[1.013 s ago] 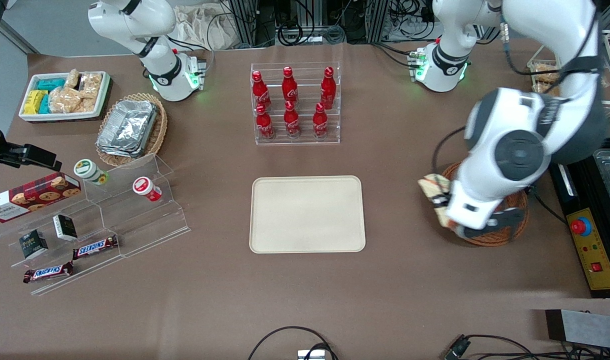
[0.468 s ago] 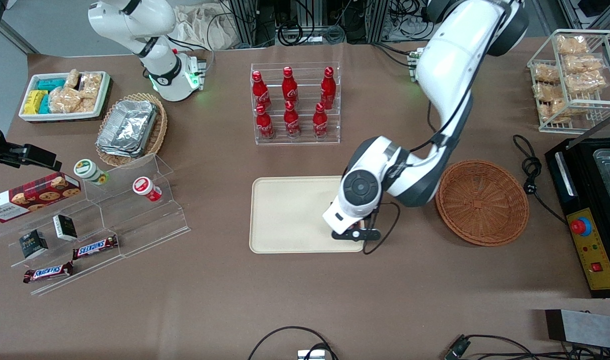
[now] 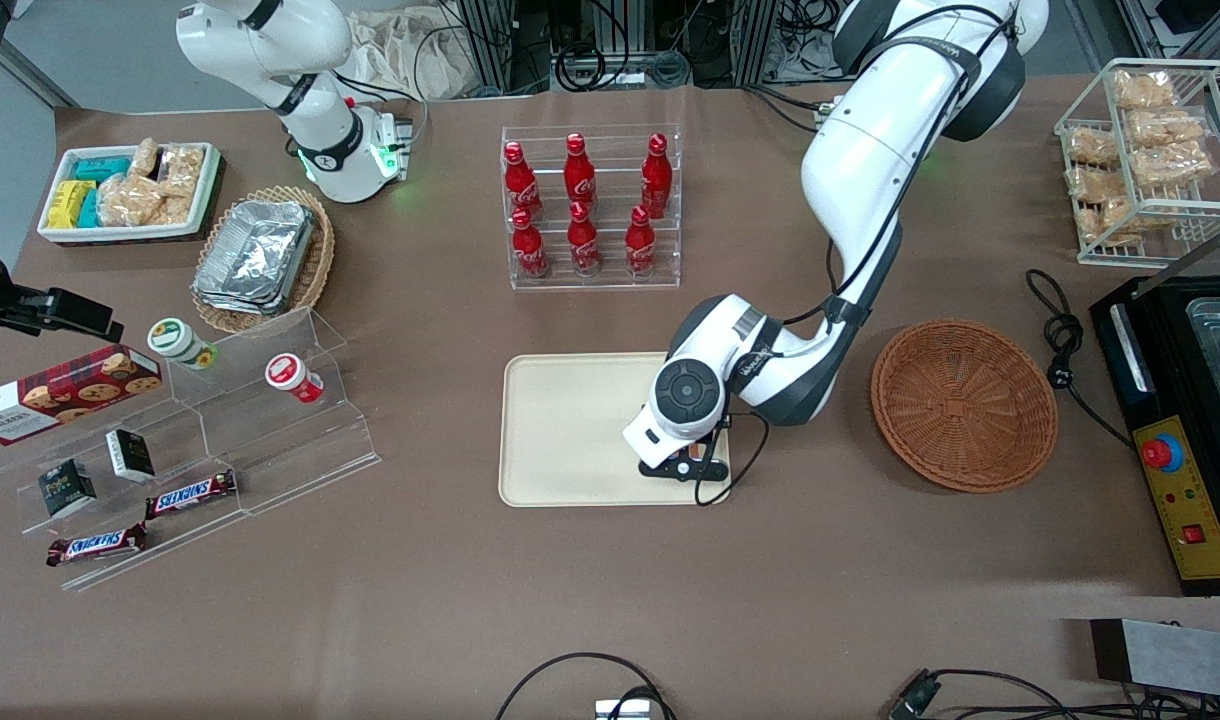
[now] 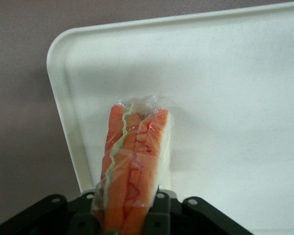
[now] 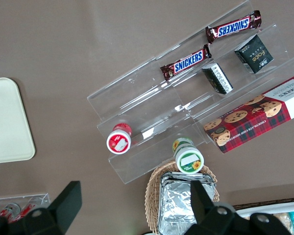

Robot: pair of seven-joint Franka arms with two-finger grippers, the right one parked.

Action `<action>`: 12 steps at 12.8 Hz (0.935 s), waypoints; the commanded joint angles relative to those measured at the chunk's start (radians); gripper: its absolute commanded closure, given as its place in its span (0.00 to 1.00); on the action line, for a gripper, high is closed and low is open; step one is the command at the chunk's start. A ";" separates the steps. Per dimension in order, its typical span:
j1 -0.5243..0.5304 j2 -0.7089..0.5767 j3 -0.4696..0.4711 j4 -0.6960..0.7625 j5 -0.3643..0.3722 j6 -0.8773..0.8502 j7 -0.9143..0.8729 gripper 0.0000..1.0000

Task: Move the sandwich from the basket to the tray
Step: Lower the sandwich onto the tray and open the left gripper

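My left gripper (image 3: pixel 682 466) hangs over the cream tray (image 3: pixel 570 430), at the tray corner that is nearest the front camera on the basket's side. It is shut on the sandwich (image 4: pixel 134 161), a clear-wrapped wedge showing orange and green filling. The wrapped tip points down at the tray's (image 4: pixel 235 98) surface just inside the rim. I cannot tell whether the tip touches it. In the front view the wrist hides the sandwich. The round reddish-brown basket (image 3: pixel 963 403) sits beside the tray toward the working arm's end, with nothing in it.
A clear rack of red cola bottles (image 3: pixel 590 205) stands farther from the front camera than the tray. Acrylic steps with snacks (image 3: pixel 220 420), a foil-container basket (image 3: pixel 260 258) and a white snack bin (image 3: pixel 130 190) lie toward the parked arm's end. A black cable (image 3: pixel 1055 330) runs beside the basket.
The arm has swung from the basket to the tray, carrying the sandwich with it. In the last half second it has edged a little farther in over the tray.
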 commanded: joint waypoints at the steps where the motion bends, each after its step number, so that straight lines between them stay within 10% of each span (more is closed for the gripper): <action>1: -0.001 -0.012 0.008 0.037 0.009 -0.028 0.003 0.00; 8: 0.142 -0.254 0.003 0.002 -0.009 -0.178 0.013 0.00; 12: 0.184 -0.516 0.002 -0.320 -0.011 -0.136 0.023 0.00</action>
